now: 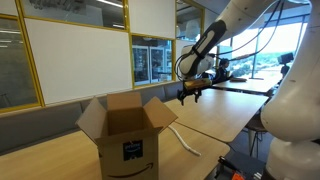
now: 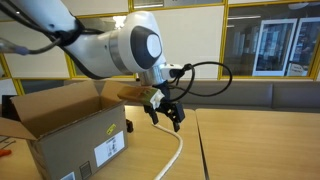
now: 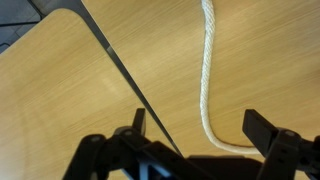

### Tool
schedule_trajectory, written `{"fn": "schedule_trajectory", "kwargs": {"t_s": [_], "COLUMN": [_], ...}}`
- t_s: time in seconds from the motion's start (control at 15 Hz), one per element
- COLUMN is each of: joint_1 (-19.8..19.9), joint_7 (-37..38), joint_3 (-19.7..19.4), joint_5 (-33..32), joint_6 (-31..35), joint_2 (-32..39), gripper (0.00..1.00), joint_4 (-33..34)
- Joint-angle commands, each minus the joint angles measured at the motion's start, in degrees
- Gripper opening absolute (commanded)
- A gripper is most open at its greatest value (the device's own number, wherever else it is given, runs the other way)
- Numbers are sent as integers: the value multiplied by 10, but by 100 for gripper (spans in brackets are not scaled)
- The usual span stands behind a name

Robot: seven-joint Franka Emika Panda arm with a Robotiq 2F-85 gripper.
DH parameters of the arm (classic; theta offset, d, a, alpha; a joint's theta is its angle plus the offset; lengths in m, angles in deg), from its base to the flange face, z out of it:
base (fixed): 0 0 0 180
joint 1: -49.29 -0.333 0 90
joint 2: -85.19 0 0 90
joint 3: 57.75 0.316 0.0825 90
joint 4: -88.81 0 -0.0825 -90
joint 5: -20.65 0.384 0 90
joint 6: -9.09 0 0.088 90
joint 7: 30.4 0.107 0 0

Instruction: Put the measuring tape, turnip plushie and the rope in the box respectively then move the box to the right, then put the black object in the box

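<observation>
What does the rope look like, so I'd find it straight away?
Start at the open brown cardboard box on the wooden table. On the tabletop beside it, under the robot's open gripper, lies the rope. Unlike the boxy brown carton, it is a long, thin, white twisted cord, gently curved.

The gripper (image 2: 166, 113) hangs above the table (image 2: 255, 150) with its fingers wide apart and free air on all sides. Below it only the rope (image 3: 208, 70) lies on the wood, and the surface on both sides of the rope is open. The box (image 1: 128, 145) stands near. Its top is open from above, but the flaps (image 1: 92, 118) stick up and outward and block a sideways approach.
</observation>
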Motion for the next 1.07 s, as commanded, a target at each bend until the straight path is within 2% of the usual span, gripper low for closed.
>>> {"fn": "schedule_trajectory", "kwargs": {"t_s": [0.0,0.27,0.6,0.8,1.0], "joint_1": [-36,-50,-43,-39,-38], "joint_7": [-78,-147,-219,-240,-244], "joint_3": [-34,-52,-46,-42,-44], "joint_5": [10,53,159,200,209], "joint_6": [-8,12,15,10,8], "joint_2": [88,153,232,279,324], "gripper": [100,100,100,100,100], "joint_4": [70,104,160,194,224]}}
